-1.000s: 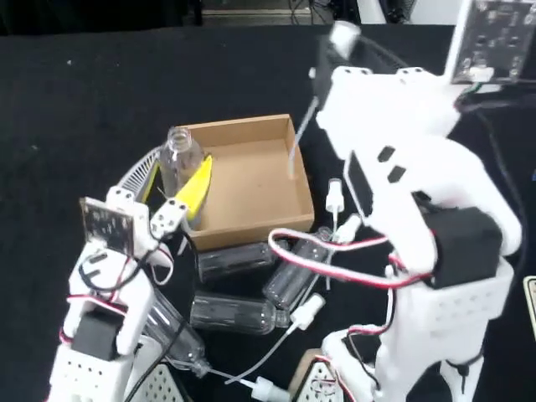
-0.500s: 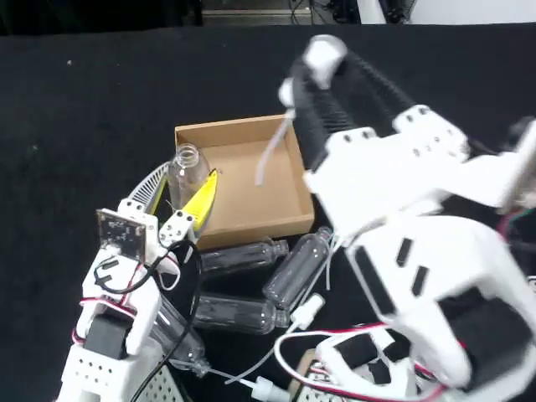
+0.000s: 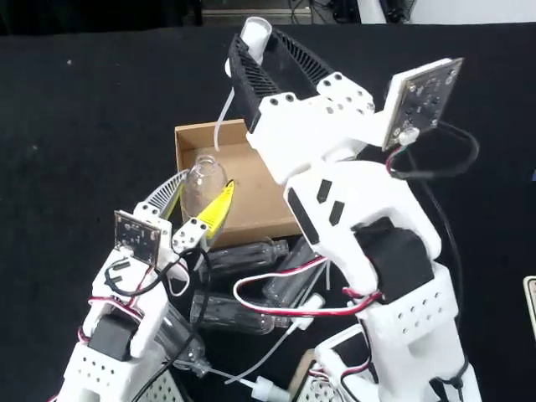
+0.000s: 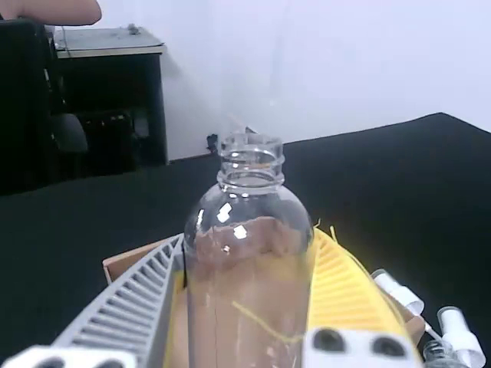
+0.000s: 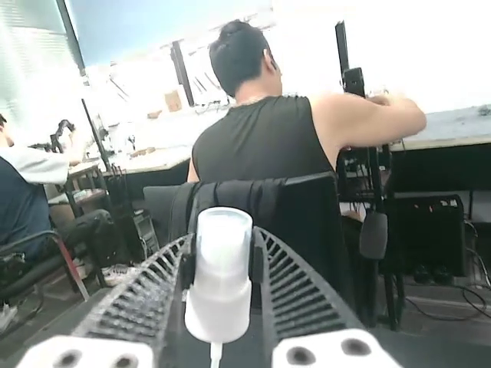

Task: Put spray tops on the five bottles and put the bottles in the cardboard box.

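your left jaws were clamped on the open bottle (image 4: 247, 253), upright at the cardboard box's (image 3: 194, 132) edge. your right jaws pinched a spray top (image 5: 220, 264) above. its dangling tube (image 3: 221, 117) could have missed the narrow neck (image 4: 251, 157).

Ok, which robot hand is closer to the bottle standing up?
Left. The left gripper is shut around the upright bottle; the right gripper holds a spray top higher up, clear of the bottle.
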Available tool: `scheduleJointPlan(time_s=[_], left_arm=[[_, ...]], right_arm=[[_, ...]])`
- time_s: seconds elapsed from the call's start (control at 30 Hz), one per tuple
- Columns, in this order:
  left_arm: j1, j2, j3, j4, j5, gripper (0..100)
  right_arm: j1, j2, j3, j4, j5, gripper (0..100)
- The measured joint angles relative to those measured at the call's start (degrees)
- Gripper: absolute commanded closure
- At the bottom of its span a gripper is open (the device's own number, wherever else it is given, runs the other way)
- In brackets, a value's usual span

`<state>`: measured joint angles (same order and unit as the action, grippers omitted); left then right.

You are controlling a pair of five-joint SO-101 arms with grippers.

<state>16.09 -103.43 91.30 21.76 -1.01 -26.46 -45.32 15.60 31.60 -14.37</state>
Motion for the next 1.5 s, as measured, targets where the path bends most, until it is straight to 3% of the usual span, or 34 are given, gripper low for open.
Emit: scheduleJointPlan(time_s=[0.9, 1.0, 1.1, 1.5], left_arm=[[0.09, 0.0, 0.0, 0.0, 0.0, 91], [0.09, 0.0, 0.0, 0.0, 0.0, 91], [0.09, 0.0, 0.0, 0.0, 0.0, 91], [0.09, 0.0, 0.0, 0.0, 0.0, 91]], right_arm=[[-3.69, -2.37, 11.96, -0.44, 0.0, 97.5], [-4.31, -2.37, 13.01, -0.35, 0.0, 93.0], [-6.24, -2.37, 13.1, 2.55, 1.23, 87.0], [-11.34, -7.65, 7.56, 18.9, 9.58, 86.8]])
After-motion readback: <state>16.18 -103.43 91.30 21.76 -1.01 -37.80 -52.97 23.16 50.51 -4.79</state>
